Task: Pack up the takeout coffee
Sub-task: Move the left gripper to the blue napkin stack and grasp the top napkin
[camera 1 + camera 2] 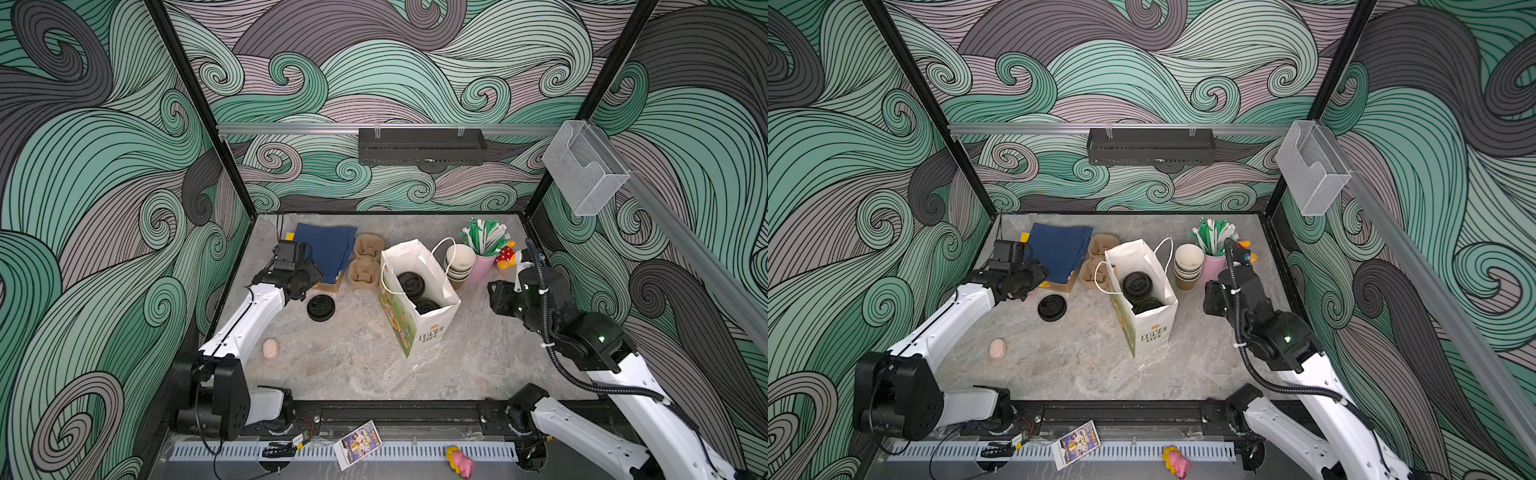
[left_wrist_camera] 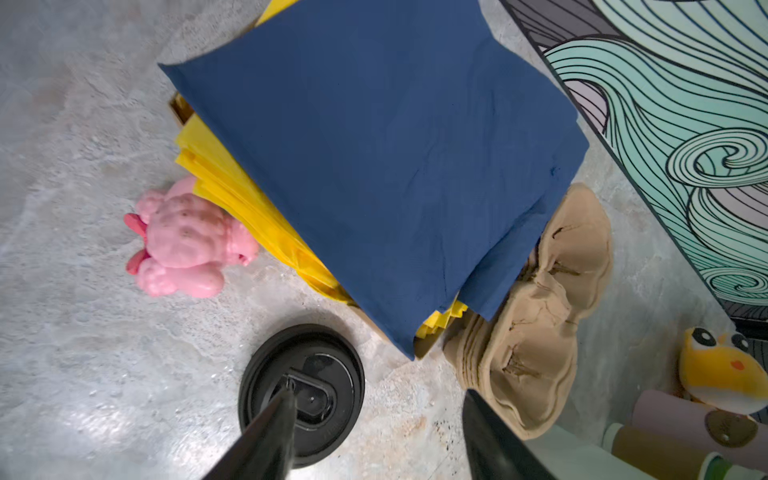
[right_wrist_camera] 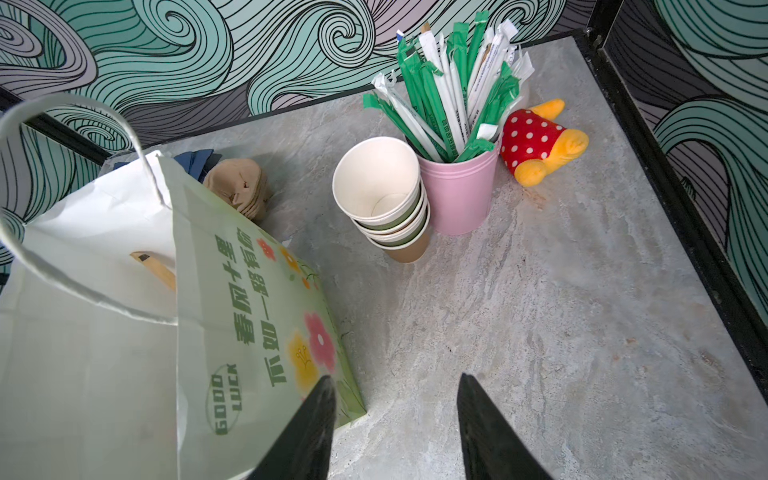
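Left gripper (image 2: 378, 390): jaws parted, empty, one fingertip over black lid (image 2: 332, 374). Right gripper (image 3: 395, 375): parted, empty, paper bag (image 3: 249, 311) just beside. Both arms extended, wrists pitched down.

Swirling waves of teal, pale mauve and dark grey, ruled with thin black lines, cover the walls (image 1: 374, 62) across the upper half of both top views. The tabletop (image 1: 353, 365) below is marbled grey. At mid-frame the paper bag (image 1: 419, 328) is white inside and pale green outside, printed with red, yellow and orange flowers and dark green lettering. The lids (image 1: 410, 284) inside it are black, as is the loose lid (image 1: 321, 307) to its left. The stacked cups (image 3: 386, 199) are cream-white inside with green sides, the lowest brown. The pink cup (image 3: 461, 195) holds green and white wrapped straws (image 3: 453, 91). The cloth (image 2: 374, 166) is navy, the sheets (image 2: 232, 191) under it yellow, the carriers (image 2: 548, 311) tan.
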